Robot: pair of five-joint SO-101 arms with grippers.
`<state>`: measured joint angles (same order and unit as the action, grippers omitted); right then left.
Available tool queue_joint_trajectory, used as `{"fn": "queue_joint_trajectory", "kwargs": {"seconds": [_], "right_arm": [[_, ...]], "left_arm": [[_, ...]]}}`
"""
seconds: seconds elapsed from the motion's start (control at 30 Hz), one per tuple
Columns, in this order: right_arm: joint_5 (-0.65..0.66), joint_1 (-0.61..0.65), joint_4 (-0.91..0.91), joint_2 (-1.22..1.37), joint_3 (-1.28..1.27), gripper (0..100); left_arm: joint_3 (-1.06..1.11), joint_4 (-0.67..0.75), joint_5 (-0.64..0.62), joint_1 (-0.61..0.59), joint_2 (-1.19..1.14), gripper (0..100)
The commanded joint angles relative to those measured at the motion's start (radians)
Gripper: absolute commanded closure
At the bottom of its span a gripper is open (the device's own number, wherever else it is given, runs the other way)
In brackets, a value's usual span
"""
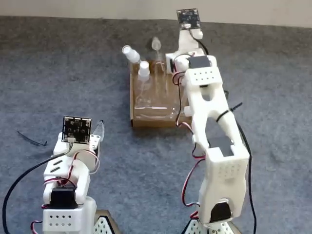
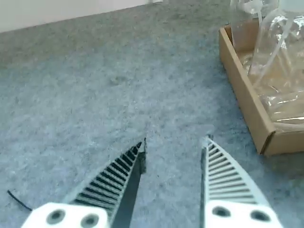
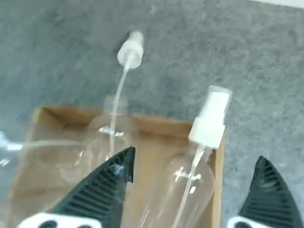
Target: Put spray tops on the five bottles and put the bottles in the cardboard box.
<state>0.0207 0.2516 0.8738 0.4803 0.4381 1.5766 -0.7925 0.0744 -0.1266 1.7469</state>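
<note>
Nearest to the robot's bases, the left gripper (image 2: 173, 145) is hanging over the bare grey carpet (image 2: 95, 85), with its two ribbed fingers apart and nothing between them. A thin black cable tie (image 1: 31, 139) is lying on the carpet on its left side.

Just beyond, the shallow brown cardboard box (image 2: 247, 111) is sitting near the left gripper, and clear plastic bottles (image 2: 280, 57) are already lying and leaning inside it.

Farther on, the right arm is stretching over the box. The right gripper (image 3: 195, 159) is hovering above the far end, its black jaws standing wide apart and gripping nothing. Between them a clear bottle with a white spray top (image 3: 211, 118) is leaning inside the box. Beside it, a second white spray top (image 3: 130, 50) is sticking out past the far wall, its thin tube running down into another clear bottle (image 3: 111, 128).

I am judging that the packing step is coming near its end, though I cannot count the bottles in the box. The second top is perhaps not sitting fully on its neck. If so, the next move is calling for a gentle grip on it and a straight push down, without tipping the neighbours.
</note>
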Motion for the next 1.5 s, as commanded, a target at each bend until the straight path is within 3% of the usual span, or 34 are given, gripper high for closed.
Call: {"fn": "queue_joint_trajectory", "kwargs": {"seconds": [0.0,0.17,0.4,0.8,1.47], "right_arm": [[-0.011,-0.031,-0.021,0.039,0.110,68.4],[-0.012,-0.041,-0.021,0.087,0.105,69.2],[-0.014,-0.041,-0.021,0.134,0.105,83.8],[-0.014,-0.101,0.021,0.153,0.114,94.9],[-0.014,-0.133,0.243,0.153,0.346,95.4]], "left_arm": [[0.012,0.075,-0.003,-0.019,0.008,83],[0.012,0.074,-0.003,-0.016,0.008,83],[0.012,0.074,-0.003,-0.016,0.008,83],[0.013,0.074,-0.003,-0.016,0.008,83],[0.013,0.074,-0.003,-0.016,0.008,83]]}}
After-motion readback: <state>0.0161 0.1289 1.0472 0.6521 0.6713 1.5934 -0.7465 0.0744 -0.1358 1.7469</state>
